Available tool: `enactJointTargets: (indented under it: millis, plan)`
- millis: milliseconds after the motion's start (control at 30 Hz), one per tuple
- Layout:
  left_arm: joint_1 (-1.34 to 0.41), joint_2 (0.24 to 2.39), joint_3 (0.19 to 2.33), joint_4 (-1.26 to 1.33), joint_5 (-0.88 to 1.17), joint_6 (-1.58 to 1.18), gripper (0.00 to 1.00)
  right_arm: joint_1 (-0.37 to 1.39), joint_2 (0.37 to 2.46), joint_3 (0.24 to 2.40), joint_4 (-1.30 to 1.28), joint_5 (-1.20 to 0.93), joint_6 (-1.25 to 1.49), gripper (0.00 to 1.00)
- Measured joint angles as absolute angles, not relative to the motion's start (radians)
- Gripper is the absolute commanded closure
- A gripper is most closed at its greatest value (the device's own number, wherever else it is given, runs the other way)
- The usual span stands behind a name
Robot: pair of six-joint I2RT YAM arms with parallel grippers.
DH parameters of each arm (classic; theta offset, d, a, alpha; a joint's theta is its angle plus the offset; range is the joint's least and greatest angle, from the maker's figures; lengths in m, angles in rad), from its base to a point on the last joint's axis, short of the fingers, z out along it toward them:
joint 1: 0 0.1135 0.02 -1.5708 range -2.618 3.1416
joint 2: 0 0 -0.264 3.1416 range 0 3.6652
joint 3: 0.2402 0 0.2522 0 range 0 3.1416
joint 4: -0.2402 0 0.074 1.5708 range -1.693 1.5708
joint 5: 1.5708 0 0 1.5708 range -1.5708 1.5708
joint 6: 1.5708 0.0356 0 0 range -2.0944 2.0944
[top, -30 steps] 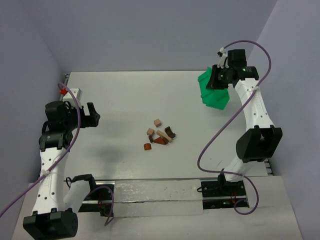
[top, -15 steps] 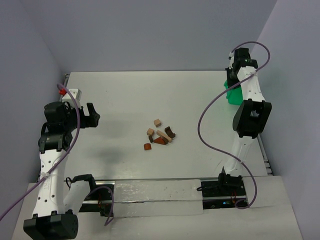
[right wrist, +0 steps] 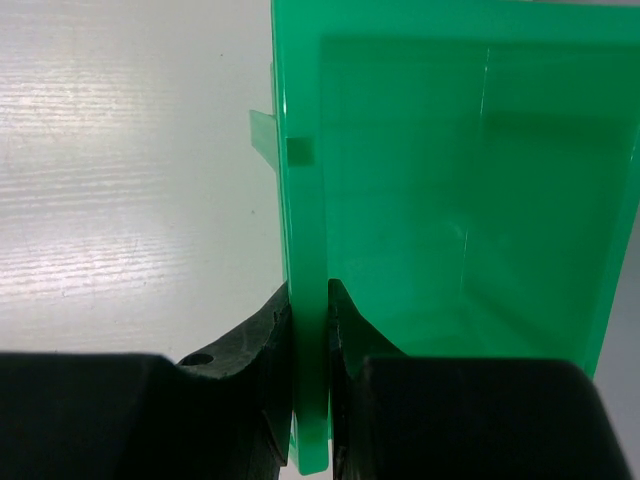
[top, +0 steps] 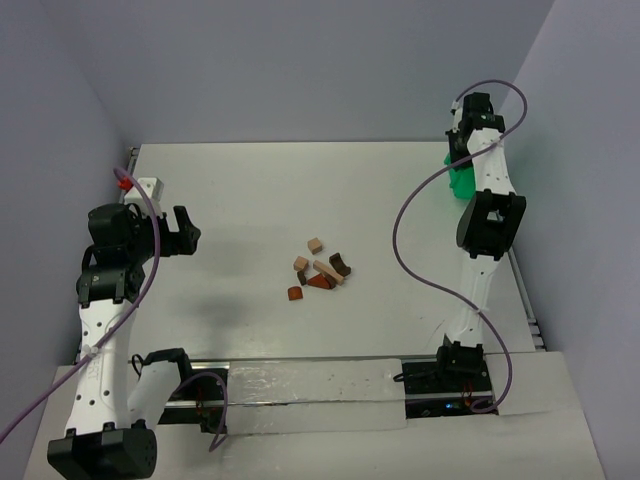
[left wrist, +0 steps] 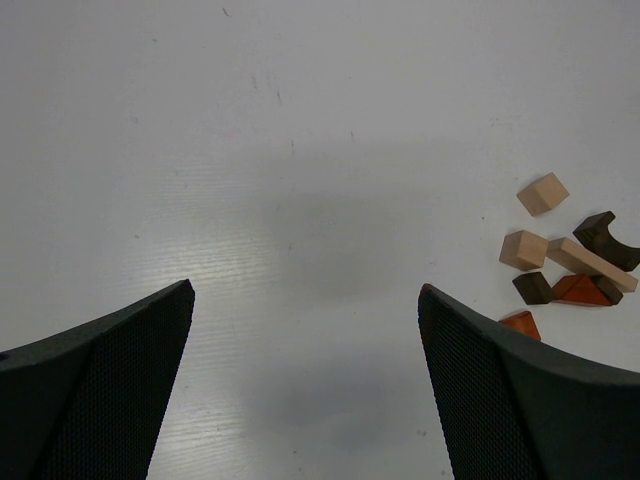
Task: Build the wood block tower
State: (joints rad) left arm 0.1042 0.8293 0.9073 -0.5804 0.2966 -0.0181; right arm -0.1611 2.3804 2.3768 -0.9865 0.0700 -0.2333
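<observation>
Several wood blocks (top: 320, 269) lie loose in a small cluster at the table's middle: tan cubes, a tan bar, dark brown pieces and reddish-brown wedges. They also show at the right of the left wrist view (left wrist: 560, 255). No stacked tower shows. My left gripper (top: 186, 232) hangs open and empty at the left, well apart from the blocks; its fingers (left wrist: 500, 400) frame bare table. My right gripper (top: 462, 160) is at the far right edge, shut on the wall of a green bin (right wrist: 305, 300), one finger on each side of the wall.
The green bin (top: 459, 180) sits at the table's far right, mostly hidden behind the right arm; its inside (right wrist: 470, 200) looks empty. A small white and red fixture (top: 140, 184) stands at the far left edge. Purple cables loop off both arms.
My right arm has swung the green bin from over the table out to the far right edge and straightened up. The left arm and the blocks have not moved.
</observation>
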Motion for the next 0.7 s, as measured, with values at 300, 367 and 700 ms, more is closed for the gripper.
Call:
enactJointTargets:
  millis: [300, 367, 700]
  plan:
    - [0.106, 0.825, 0.907, -0.580, 0.303, -0.018, 0.01, -0.151, 2.447, 2.391, -0.958, 0.119, -0.221, 1.00]
    - [0.107, 0.825, 0.907, -0.580, 0.304, -0.018, 0.01, -0.149, 2.462, 2.391, -0.955, 0.130, -0.221, 1.00]
    - [0.107, 0.825, 0.907, -0.580, 0.306, -0.018, 0.01, -0.136, 2.504, 2.406, -0.935, 0.157, -0.213, 1.00]
